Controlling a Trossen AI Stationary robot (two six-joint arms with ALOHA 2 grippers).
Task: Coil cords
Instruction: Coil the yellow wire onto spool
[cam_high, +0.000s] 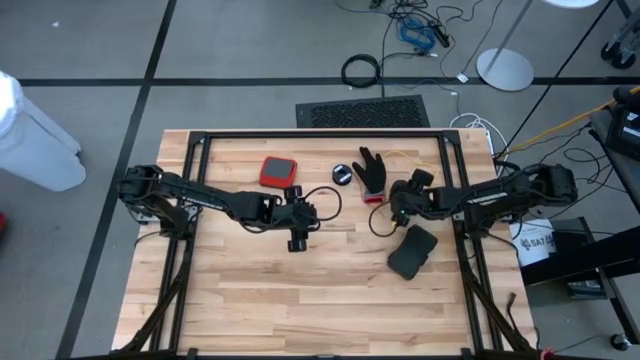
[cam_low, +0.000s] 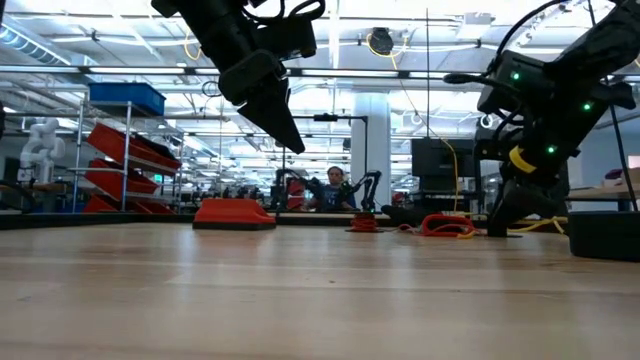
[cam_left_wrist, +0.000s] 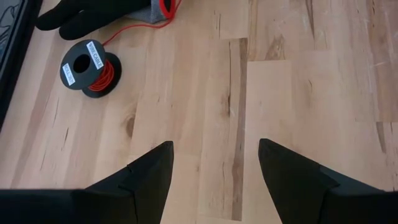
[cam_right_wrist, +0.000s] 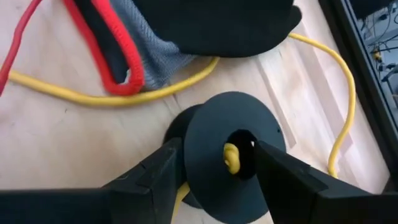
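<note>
A yellow cord (cam_right_wrist: 155, 92) lies on the table and runs under a black glove (cam_right_wrist: 217, 25). Its end sits in the hole of a round black reel (cam_right_wrist: 214, 134). My right gripper (cam_right_wrist: 214, 180) is open right over that reel, one finger on each side, left of the table's right rail (cam_high: 398, 208). A red cord (cam_left_wrist: 124, 31) leads from the glove's cuff to a second black reel (cam_left_wrist: 89, 67), which lies flat on the wood (cam_high: 343, 174). My left gripper (cam_left_wrist: 214, 149) hangs open above bare wood at the table's middle (cam_high: 318, 212). My right gripper comes slanting down at the yellow cord's reel, with its fingers (cam_right_wrist: 158, 177) on either side of the reel's upper disc (cam_right_wrist: 205, 155). The reel rests on the table. Whether the fingers touch the disc I cannot tell.
A flat red box (cam_high: 278, 172) lies at the far left of the glove (cam_high: 372, 172). A flat dark case lies nearer the front right. Black frame rails (cam_high: 320, 135) border the table's far edge and sides. The near half is bare wood.
</note>
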